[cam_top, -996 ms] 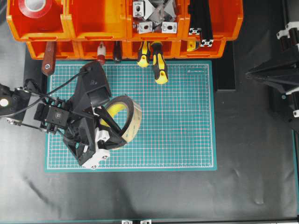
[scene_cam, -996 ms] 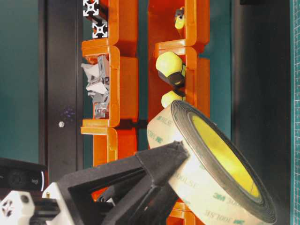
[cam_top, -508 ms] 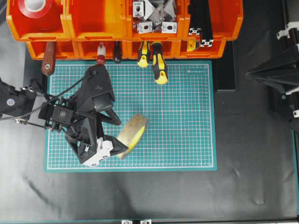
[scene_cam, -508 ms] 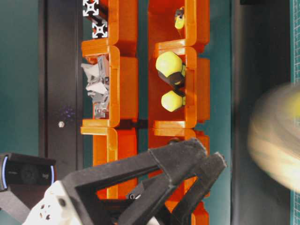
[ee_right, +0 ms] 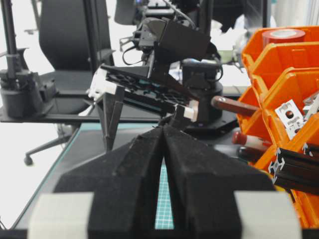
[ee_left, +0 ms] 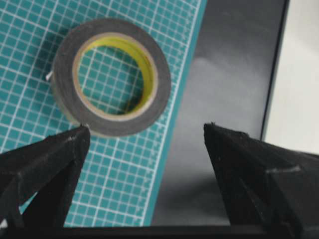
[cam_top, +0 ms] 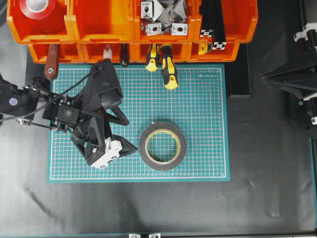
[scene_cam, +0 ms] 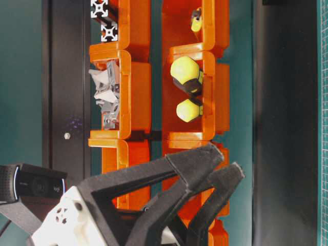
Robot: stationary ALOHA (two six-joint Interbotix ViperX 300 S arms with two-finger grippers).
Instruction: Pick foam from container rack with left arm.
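- The foam tape roll point(cam_top: 162, 146) lies flat on the green cutting mat point(cam_top: 208, 124), toward its near edge, just off the left gripper point(cam_top: 126, 133) and touching neither finger.
- That gripper's jaws are spread wide and empty; the right gripper point(ee_right: 164, 144) is pressed closed, parked.
- The orange container rack point(cam_top: 99, 25) lines the mat's far edge.
- Best lift the arm straight up so a fingertip does not nudge the roll.

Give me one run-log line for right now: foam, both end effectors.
foam: flat on green mat, out of container rack | left end effector: open, beside foam, not touching | right end effector: shut, parked
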